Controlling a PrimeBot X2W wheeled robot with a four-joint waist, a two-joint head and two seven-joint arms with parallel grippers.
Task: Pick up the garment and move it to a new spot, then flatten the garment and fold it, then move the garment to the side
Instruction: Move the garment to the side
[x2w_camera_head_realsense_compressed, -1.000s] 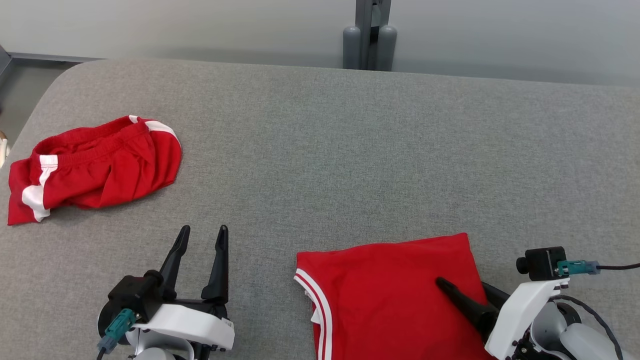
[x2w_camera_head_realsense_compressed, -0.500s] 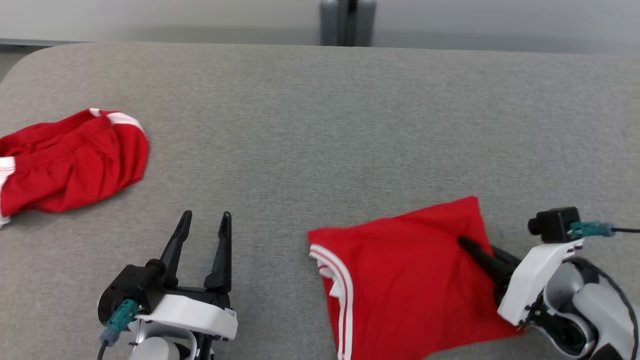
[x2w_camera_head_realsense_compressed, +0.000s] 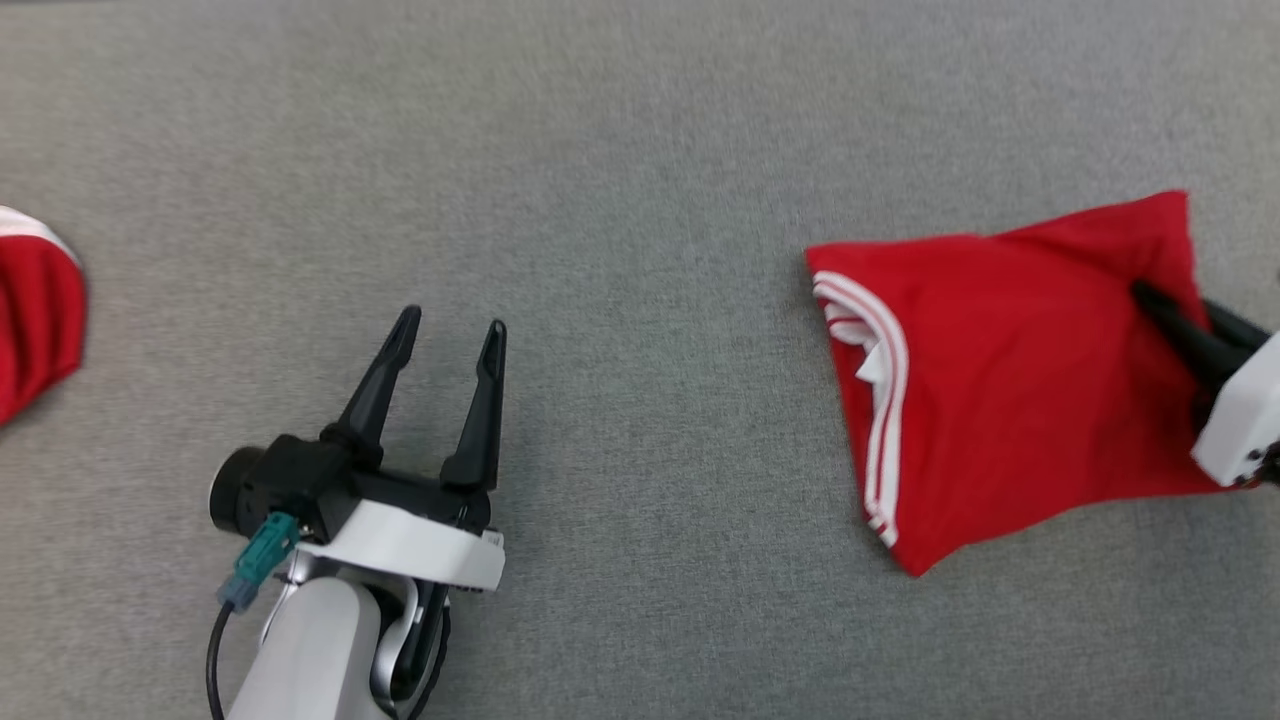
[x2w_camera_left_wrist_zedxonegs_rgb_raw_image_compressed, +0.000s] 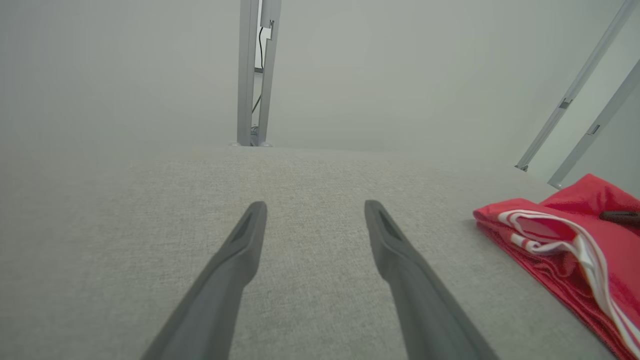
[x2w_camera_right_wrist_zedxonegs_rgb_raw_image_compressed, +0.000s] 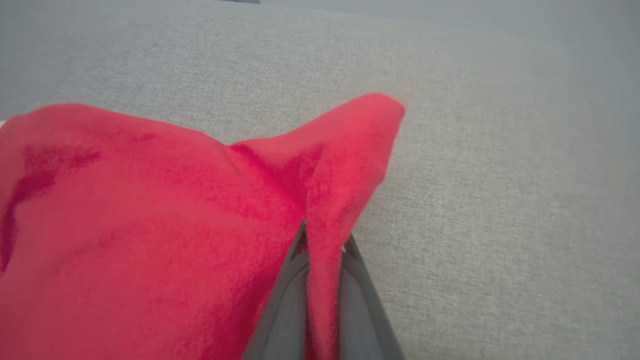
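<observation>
Where the grey fabric-covered counter (x2w_camera_head_realsense_compressed: 640, 150) spreads across the head view, the folded red garment (x2w_camera_head_realsense_compressed: 1010, 370) lies at its right side, with its far right corner raised off the surface. A second red piece of clothing (x2w_camera_head_realsense_compressed: 35, 320) with a white edge sits at the left border, well apart from it. The left hand (x2w_camera_head_realsense_compressed: 452, 322) is poised over bare counter at left of centre, its two dark fingers spread wide and holding nothing. The right hand (x2w_camera_head_realsense_compressed: 1165, 305) is pinched tight on the garment's right corner; in the right wrist view a ridge of red cloth runs between its fingers (x2w_camera_right_wrist_zedxonegs_rgb_raw_image_compressed: 287, 300). White double stripes (x2w_camera_head_realsense_compressed: 885, 400) trim the garment's left edge. A teal plug (x2w_camera_head_realsense_compressed: 258, 560) hangs at the left wrist.
</observation>
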